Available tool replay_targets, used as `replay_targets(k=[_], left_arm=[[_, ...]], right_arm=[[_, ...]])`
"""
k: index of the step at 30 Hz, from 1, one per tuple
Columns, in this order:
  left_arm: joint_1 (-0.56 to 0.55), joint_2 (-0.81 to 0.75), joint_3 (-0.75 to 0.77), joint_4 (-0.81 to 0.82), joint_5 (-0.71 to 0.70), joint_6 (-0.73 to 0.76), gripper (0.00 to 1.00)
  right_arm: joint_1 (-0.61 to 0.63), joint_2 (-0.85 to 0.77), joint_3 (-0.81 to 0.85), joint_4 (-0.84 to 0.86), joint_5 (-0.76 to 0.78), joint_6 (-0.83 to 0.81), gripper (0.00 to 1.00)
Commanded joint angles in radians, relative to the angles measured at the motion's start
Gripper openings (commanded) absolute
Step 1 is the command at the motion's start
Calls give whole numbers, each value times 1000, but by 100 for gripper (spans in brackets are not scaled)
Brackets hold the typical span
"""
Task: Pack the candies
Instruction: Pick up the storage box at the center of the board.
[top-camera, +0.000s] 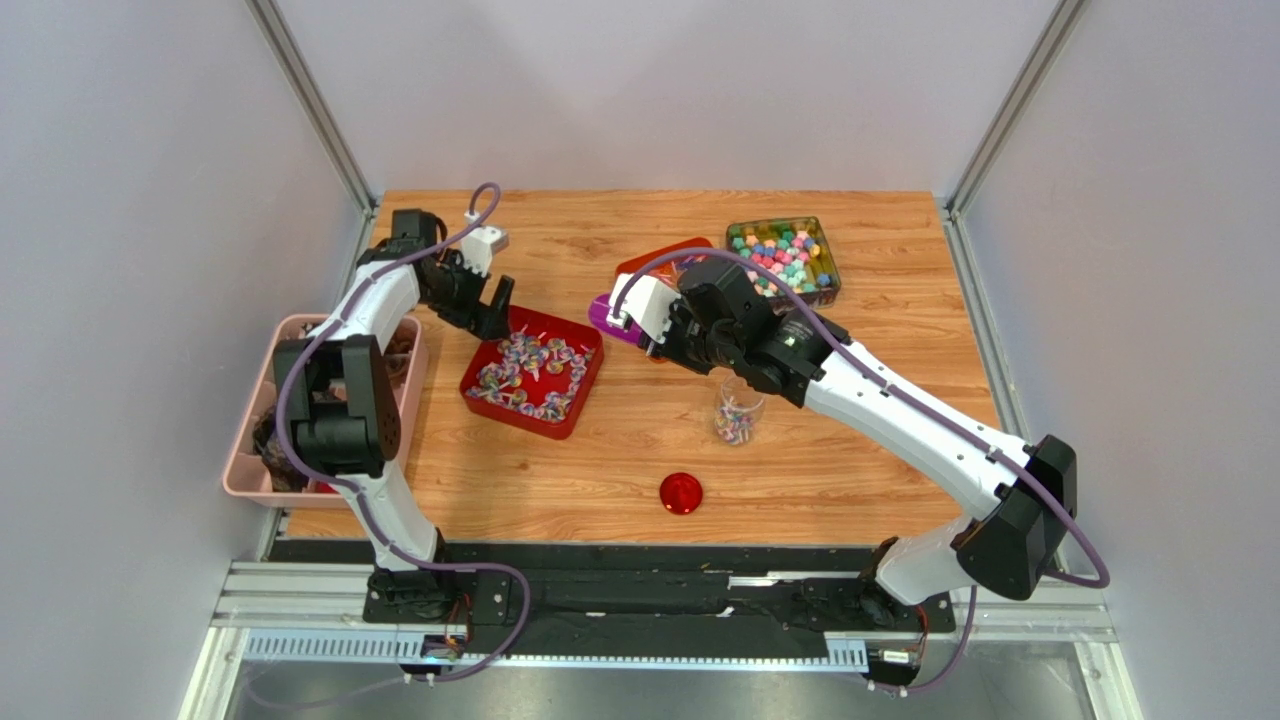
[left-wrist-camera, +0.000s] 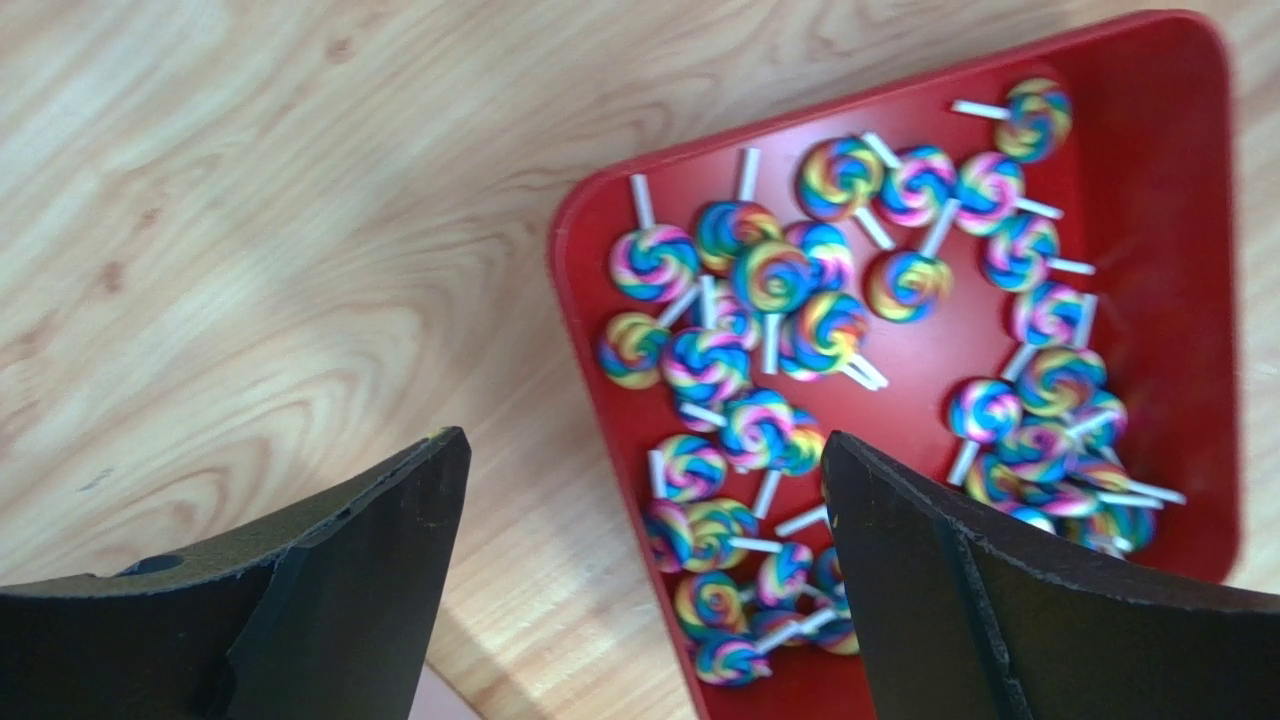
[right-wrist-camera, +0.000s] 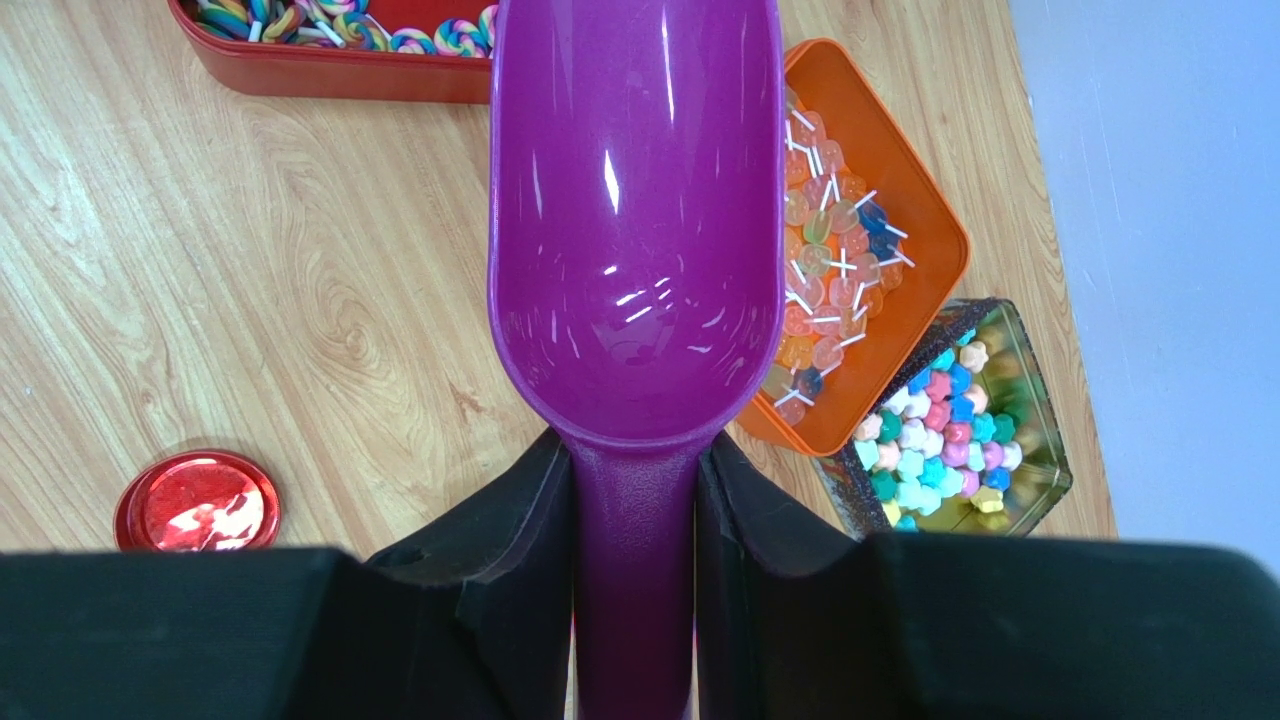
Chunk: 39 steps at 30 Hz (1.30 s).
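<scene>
Candies lie in three containers: swirl lollipops (left-wrist-camera: 766, 285) in a red tray (left-wrist-camera: 1172, 225), clear lollipops (right-wrist-camera: 819, 255) in an orange tray (right-wrist-camera: 909, 210), and small coloured sweets (right-wrist-camera: 939, 435) in a clear box (top-camera: 784, 255). More sweets fill the bottom of a small glass jar (top-camera: 736, 413) at mid-table. My left gripper (left-wrist-camera: 643, 450) hangs open over the red tray's left rim with nothing between its fingers. My right gripper (right-wrist-camera: 634, 480) is shut on the handle of a purple scoop (right-wrist-camera: 639, 225), whose bowl is empty and hovers between the red and orange trays.
A round red lid (top-camera: 681, 492) lies on the wood near the front, below the jar. A pink bin (top-camera: 248, 435) holding dark items stands at the table's left edge, beside the left arm. Grey walls enclose the table on three sides.
</scene>
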<state>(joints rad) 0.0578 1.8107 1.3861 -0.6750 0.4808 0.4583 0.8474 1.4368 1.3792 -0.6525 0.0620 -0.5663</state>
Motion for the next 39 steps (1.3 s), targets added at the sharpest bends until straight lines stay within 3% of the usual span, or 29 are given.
replay_targets(k=[1,13,25,29,35,36,39], left_arm=[[0,30,-22,60,-64,23,91],[-15,75,-47,89,-163,49,61],[-33,150,-1,22,-243,31,52],[-38,168,25,-3,-257,17,38],[-41,183,51,-21,-261,3,10],[-42,187,57,-23,-260,0,1],[-42,193,70,-41,-240,-1,0]], right_arm=[[-1,-4,21,28,2,-12,0],[-1,8,34,19,-4,-10,0],[2,2,38,11,-7,-9,0],[2,-1,37,11,-5,-9,0],[16,4,49,-6,4,-29,0],[19,5,53,-12,4,-35,0],[33,17,76,-38,10,-46,0]])
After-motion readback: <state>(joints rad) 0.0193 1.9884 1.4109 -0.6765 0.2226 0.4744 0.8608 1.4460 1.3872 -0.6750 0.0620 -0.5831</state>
